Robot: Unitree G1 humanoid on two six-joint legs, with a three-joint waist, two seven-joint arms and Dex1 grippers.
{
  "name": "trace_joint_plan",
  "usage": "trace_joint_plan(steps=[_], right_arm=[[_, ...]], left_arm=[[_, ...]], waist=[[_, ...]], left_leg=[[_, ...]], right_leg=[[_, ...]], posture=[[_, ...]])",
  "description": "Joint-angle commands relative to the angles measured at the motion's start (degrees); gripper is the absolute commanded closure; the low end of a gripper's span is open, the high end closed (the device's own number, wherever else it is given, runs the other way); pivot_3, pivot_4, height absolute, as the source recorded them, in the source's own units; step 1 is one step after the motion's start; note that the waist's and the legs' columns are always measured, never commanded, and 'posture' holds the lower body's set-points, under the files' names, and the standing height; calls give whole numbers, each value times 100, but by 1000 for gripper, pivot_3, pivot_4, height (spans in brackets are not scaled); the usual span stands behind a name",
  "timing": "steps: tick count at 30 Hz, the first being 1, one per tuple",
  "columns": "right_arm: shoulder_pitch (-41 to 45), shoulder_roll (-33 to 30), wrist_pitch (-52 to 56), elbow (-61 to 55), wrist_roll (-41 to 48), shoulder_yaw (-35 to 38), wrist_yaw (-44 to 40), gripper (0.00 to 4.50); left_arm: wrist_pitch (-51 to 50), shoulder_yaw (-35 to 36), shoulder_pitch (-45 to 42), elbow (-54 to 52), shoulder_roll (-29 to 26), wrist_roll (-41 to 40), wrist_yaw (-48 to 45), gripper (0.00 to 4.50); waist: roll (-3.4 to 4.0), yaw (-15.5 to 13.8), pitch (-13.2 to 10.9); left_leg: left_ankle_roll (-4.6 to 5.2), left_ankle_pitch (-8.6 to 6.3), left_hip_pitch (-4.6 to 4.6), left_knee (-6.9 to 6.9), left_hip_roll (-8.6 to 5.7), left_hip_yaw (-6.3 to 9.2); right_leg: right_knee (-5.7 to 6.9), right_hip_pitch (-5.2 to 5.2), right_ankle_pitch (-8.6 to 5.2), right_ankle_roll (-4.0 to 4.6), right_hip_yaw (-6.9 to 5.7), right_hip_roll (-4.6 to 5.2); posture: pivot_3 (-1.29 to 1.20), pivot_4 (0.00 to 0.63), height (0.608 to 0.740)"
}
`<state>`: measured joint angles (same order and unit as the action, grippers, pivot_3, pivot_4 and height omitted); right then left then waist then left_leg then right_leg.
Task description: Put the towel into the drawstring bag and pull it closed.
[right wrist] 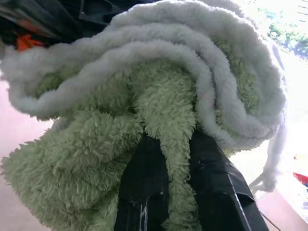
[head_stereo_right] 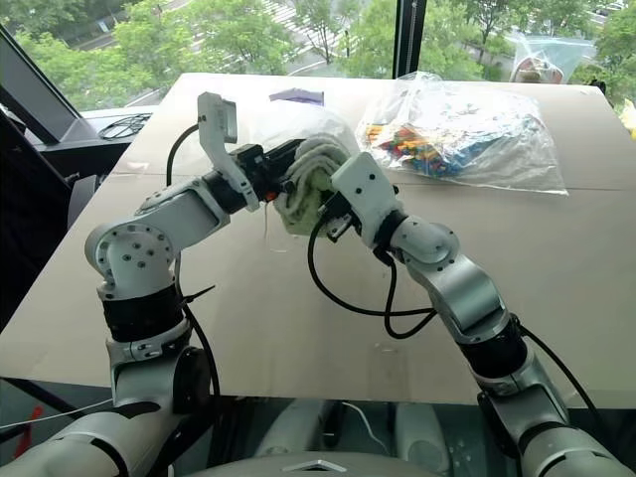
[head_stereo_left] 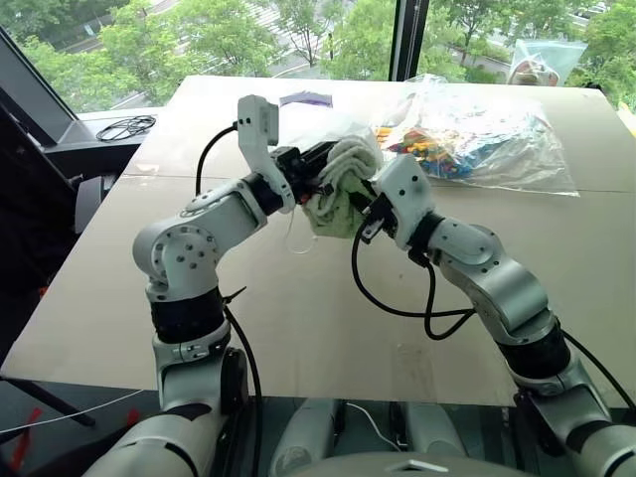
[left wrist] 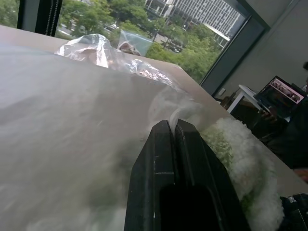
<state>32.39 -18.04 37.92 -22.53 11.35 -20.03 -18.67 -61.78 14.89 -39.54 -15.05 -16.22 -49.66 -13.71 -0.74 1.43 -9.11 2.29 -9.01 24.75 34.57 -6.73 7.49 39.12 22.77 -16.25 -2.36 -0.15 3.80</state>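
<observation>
Two hands meet over the middle of the bench [head_stereo_left: 298, 328], and between them we see the towel [head_stereo_left: 343, 194], bunched and lifted clear of the surface. Our right hand [right wrist: 166, 144] is clamped on a fold of it. Our left hand [left wrist: 172, 132] has its fingers pressed together on the thin white bag [left wrist: 72, 120], which drapes around the towel's far side. Behind them lies a clear plastic bag [head_stereo_left: 487, 139] of colourful pieces, and a purple pack [head_stereo_left: 306, 98] near the far edge.
</observation>
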Motion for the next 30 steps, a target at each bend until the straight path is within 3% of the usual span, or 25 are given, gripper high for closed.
trace_joint_plan(steps=[1, 7, 15, 23, 27, 30], right_arm=[[-43, -49, -21, -135, -149, -32, -145, 4491], [-306, -85, 232, -350, -140, 97, -224, 4491], [26, 1550, 1114, -431, 1059, 1750, 599, 4491], [748, 3279, 1431, 78, 2548, 3662, 2298, 4491], [850, 3720, 1349, 289, 3710, 3991, 3307, 4491], [815, 3700, 1374, 394, 4387, 3904, 3787, 4491]], left_arm=[[111, -85, 38, -376, -41, -227, -215, 4500], [187, -63, 185, -503, -117, -323, -335, 4500], [76, -262, 541, -816, -223, -721, -569, 4500], [72, -281, 564, -858, 51, -1175, -314, 4500], [165, -465, 456, -782, 261, -1269, -168, 4500], [287, -660, 326, -653, 479, -1177, -132, 4500]], waist=[[0, -18, 0], [0, -69, 0], [1, -68, 0], [3, -89, 1], [4, -69, 0], [4, -45, 0]], left_leg=[[0, 0, 0, 0, 0, 0], [0, 0, 0, 2, 2, 1], [-1, 0, -1, 9, 12, 5], [0, -1, -5, 17, 11, 5], [1, 0, -4, 18, 11, -5], [2, 0, -5, 17, 12, -16]], right_leg=[[0, 0, 0, 0, 0, 0], [0, -1, 0, 0, 0, -1], [6, -2, 0, 2, -1, -13], [8, -3, 3, 7, 1, -16], [13, -3, 3, 8, 11, -15], [31, 5, 2, 9, 21, -14]], posture=[[0, 150, 739], [0, 150, 739], [0, 150, 739], [0, 150, 739], [0, 150, 739], [0, 150, 739]])
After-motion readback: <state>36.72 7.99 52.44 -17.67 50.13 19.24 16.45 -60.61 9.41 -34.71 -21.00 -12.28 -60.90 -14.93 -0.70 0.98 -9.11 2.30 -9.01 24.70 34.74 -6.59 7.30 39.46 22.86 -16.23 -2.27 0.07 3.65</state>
